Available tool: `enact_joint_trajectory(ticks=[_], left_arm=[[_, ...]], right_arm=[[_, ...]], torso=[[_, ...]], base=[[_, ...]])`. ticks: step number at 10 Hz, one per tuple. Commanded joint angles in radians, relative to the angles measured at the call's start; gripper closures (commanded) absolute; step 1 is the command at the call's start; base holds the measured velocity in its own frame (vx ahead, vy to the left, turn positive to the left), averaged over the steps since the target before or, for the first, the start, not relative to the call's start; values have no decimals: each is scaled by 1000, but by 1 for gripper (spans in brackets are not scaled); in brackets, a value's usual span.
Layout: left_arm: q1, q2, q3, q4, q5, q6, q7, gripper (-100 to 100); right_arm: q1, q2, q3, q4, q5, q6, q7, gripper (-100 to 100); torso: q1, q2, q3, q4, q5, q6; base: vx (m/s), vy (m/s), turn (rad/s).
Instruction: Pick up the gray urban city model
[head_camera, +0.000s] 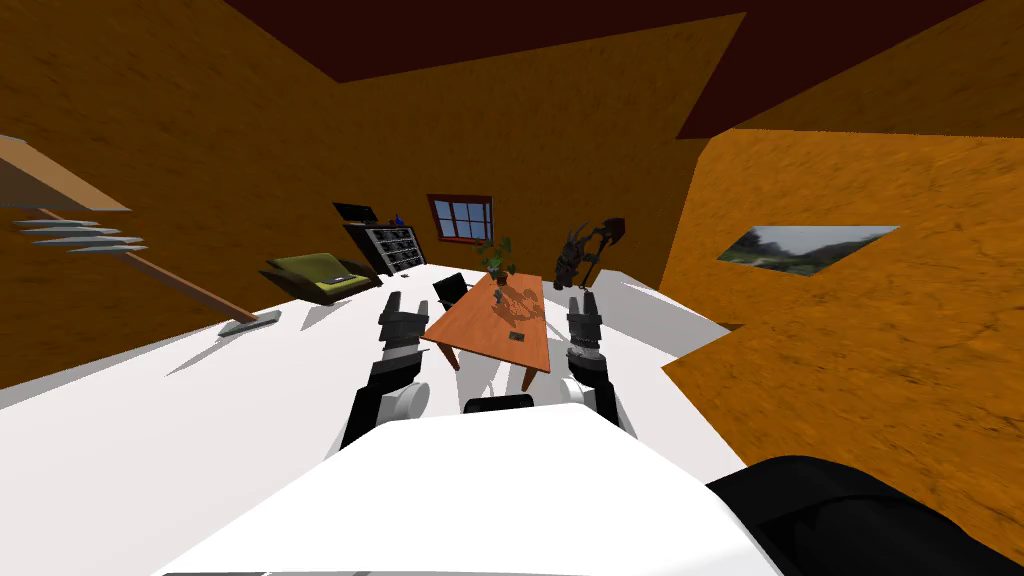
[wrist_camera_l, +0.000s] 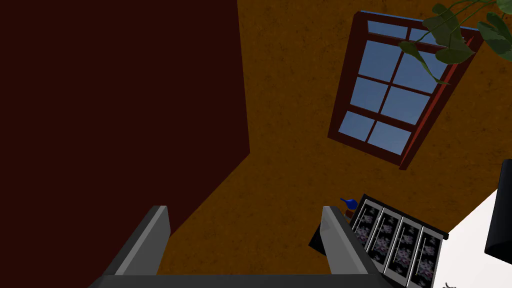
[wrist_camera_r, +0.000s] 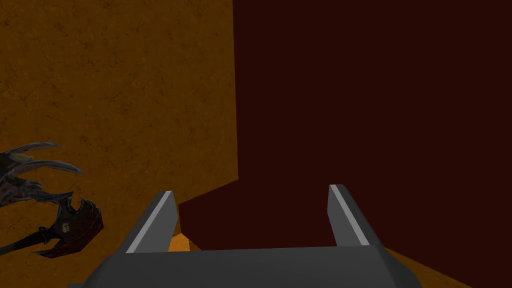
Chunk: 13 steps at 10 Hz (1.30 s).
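A brown wooden table (head_camera: 478, 330) stands on the white floor just ahead of me. Near its front edge lies a small, flat dark grey thing (head_camera: 517, 340), too small to make out further. My left gripper (head_camera: 406, 300) is raised short of the table's left corner, and it stands open with nothing between its fingers (wrist_camera_l: 243, 212). My right gripper (head_camera: 583, 300) is raised off the table's right side, also open and holding nothing (wrist_camera_r: 252, 192). Both point up towards the far orange wall.
A potted plant (head_camera: 497, 258) stands at the table's far end, with a black chair (head_camera: 452, 290) on the table's left. An olive armchair (head_camera: 315, 275) and a shelf cabinet (head_camera: 392, 247) (wrist_camera_l: 400, 247) stand at the back left. A dark spiky statue (head_camera: 572, 258) (wrist_camera_r: 45, 210) stands at the back right.
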Motion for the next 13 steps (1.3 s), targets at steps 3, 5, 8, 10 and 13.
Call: enact_joint_trajectory(ticks=[3, 5, 8, 10, 13], left_arm=[[0, 0, 0, 0, 0, 0, 0, 0], [0, 0, 0, 0, 0, 0, 0, 0], [0, 0, 0, 0, 0, 0, 0, 0], [0, 0, 0, 0, 0, 0, 0, 0], [0, 0, 0, 0, 0, 0, 0, 0]], right_arm=[[20, -81, 32, 53, 7, 4, 17, -100], [39, -140, 66, 108, 15, 7, 33, -100], [63, -212, 110, 180, 27, 10, 53, -100], [88, -274, 162, 247, 43, 13, 75, -100], [101, -326, 191, 317, 52, 14, 86, -100]], torso=[[1, 1, 0, 0, 0, 0], [2, 1, 1, 0, 0, 0], [3, 3, 2, 1, 1, 0], [2, 2, 1, 0, 1, 0], [3, 2, 1, 0, 1, 0]], base=[[-10, 14, 88], [-22, 31, 143], [-39, 46, 142], [-31, 46, 181], [-20, 45, 109]])
